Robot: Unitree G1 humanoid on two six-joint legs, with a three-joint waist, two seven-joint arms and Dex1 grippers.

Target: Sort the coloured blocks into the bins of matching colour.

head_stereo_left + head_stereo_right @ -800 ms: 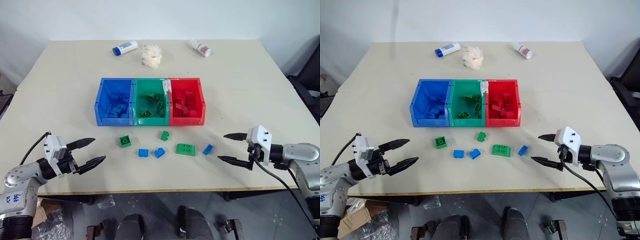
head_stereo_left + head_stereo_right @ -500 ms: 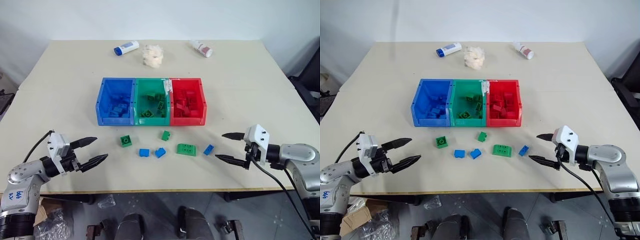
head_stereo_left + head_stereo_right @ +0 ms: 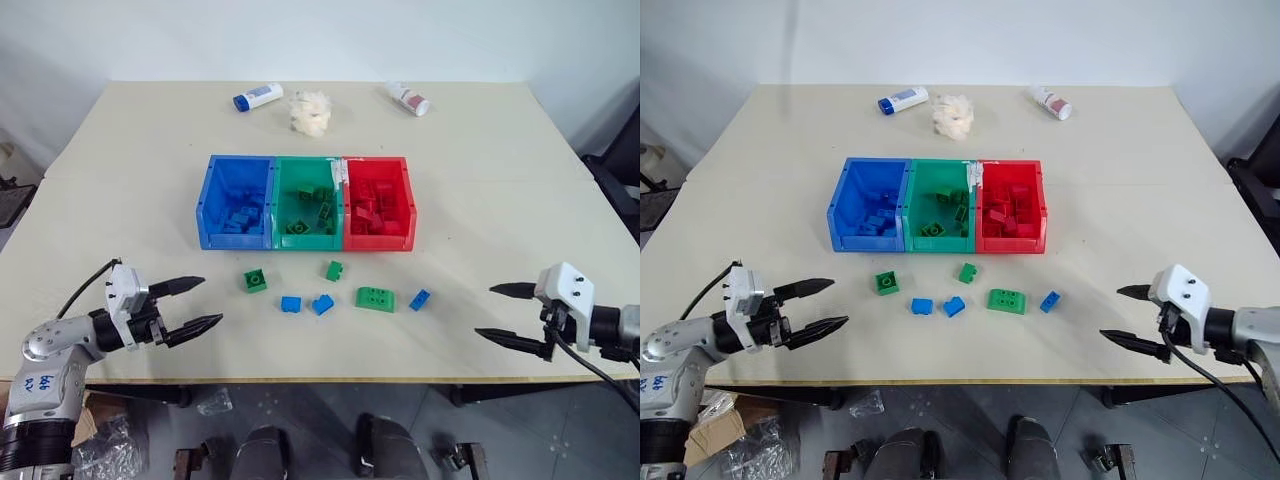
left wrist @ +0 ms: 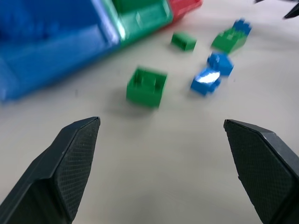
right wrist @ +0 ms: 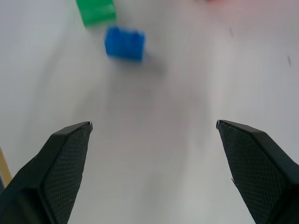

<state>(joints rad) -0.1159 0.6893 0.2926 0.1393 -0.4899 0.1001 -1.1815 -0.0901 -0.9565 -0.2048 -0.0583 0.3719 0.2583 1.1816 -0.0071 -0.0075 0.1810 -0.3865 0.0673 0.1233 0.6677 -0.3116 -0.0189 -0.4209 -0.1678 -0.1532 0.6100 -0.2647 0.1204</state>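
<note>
Spanning the middle of the beige table (image 3: 120,160): three joined bins (image 3: 305,243), blue, green and red, each holding bricks of its own colour. Hovering nearer than the bins, left gripper (image 3: 192,304) off the blue end and right gripper (image 3: 500,312) off the red end, both spread wide with nothing held. Lying just in front of the bins, six loose blocks: long green brick (image 3: 374,298), green square (image 3: 254,281), small green (image 3: 333,270), and three blue (image 3: 290,304) (image 3: 322,304) (image 3: 419,298). Beyond the bins, two white bottles (image 3: 256,96) (image 3: 408,98).
</note>
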